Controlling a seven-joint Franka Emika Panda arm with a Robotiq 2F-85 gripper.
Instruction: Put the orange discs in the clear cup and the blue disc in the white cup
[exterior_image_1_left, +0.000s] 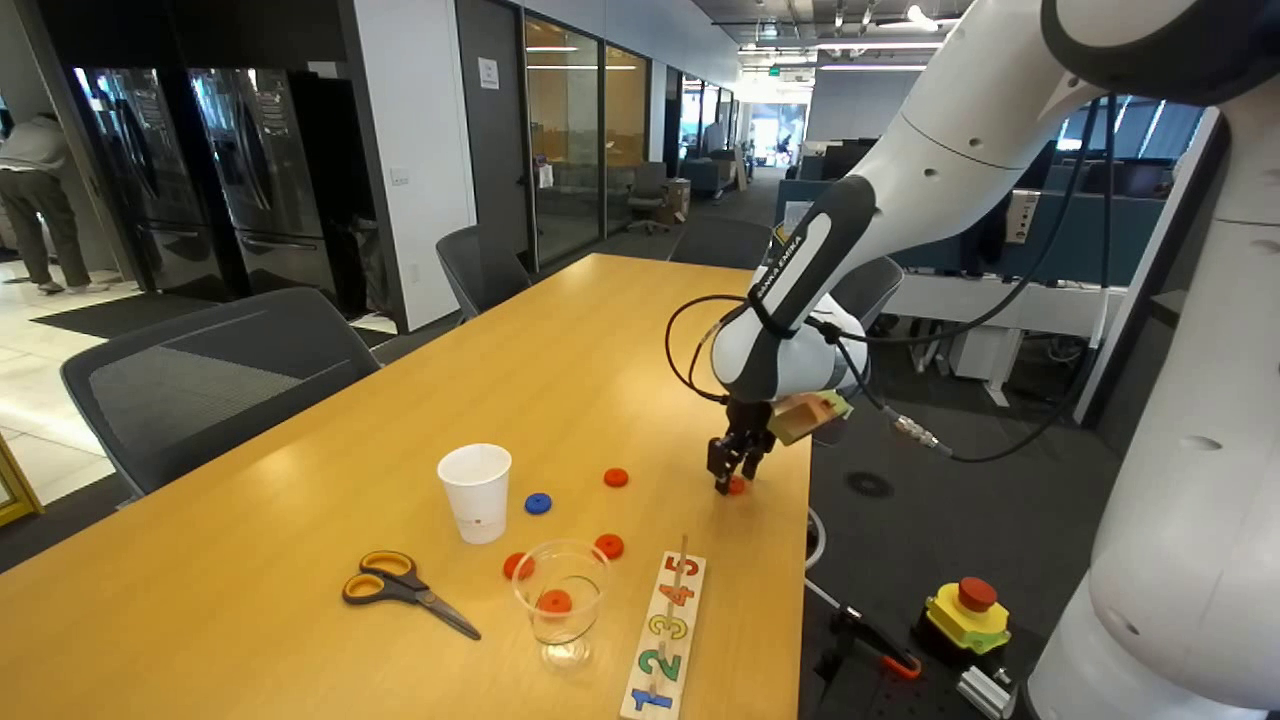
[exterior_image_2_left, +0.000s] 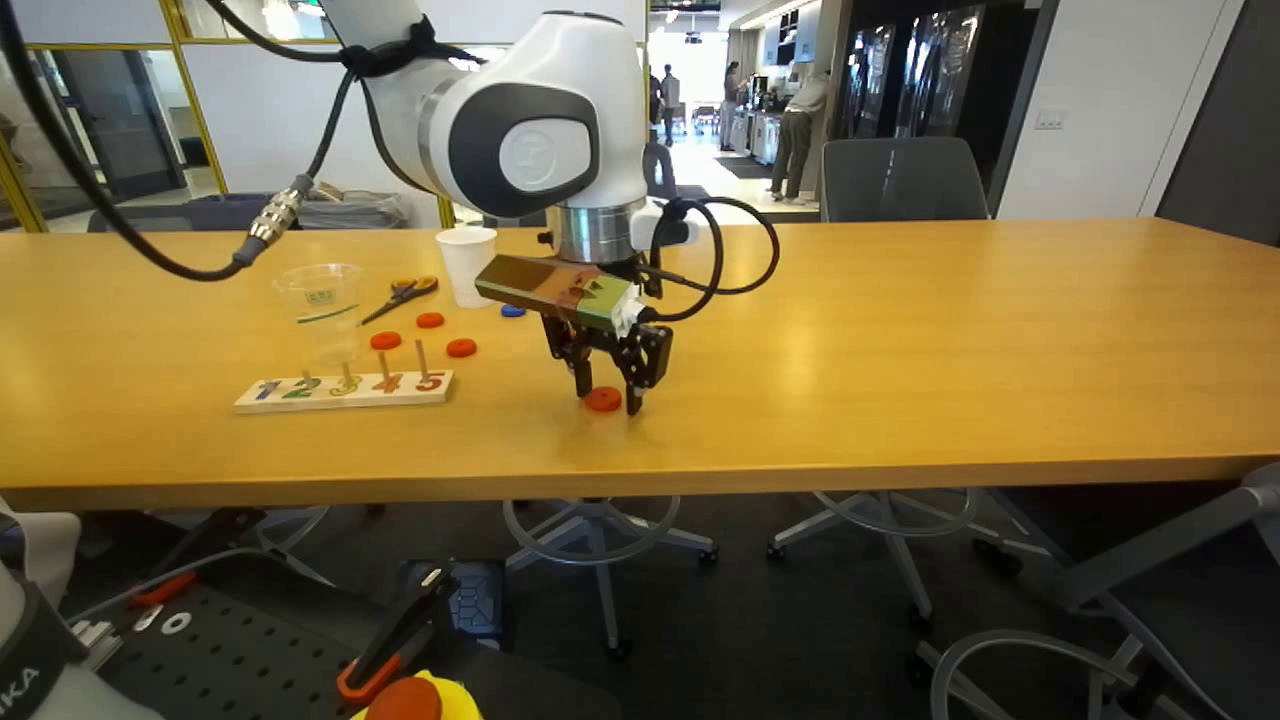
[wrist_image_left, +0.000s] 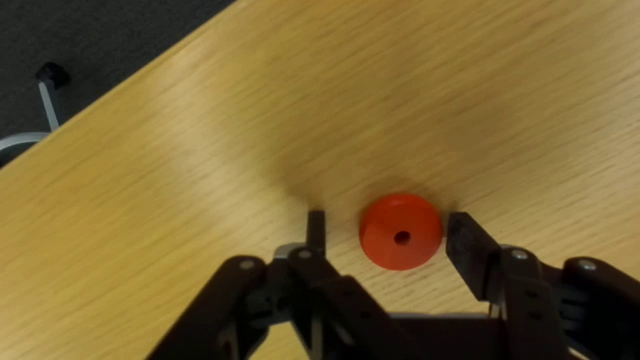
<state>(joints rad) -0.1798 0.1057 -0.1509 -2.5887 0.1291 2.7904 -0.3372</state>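
Past the 5 end of the number board (exterior_image_2_left: 345, 398) and well apart from it, the gripper (wrist_image_left: 384, 225) points down with its two fingers (wrist_image_left: 316, 232) spread, leaving a gap wider than the orange disc (wrist_image_left: 400, 225) that lies flat on the table (exterior_image_2_left: 900, 350) between them. In the wrist view the disc sits off-centre in that gap: bare table shows between it and one fingertip, while the other fingertip is just beside its rim, and I cannot tell whether those two touch. Four more orange discs (exterior_image_1_left: 609, 546) show in an exterior view, scattered off one long side of the board and past its 5 end. The clear cup (exterior_image_2_left: 322, 300) stands upright near that same long side of the board, and one of these discs, lying on the table beside the cup, shows through its wall. The blue disc (exterior_image_1_left: 537, 503) lies flat farther out from the board, and the white cup (exterior_image_1_left: 475, 495) stands upright near the blue disc, farther still from the board. The scissors (exterior_image_1_left: 402, 585) lie on this side of the board too, out past the clear cup, with their blades pointing toward the board.
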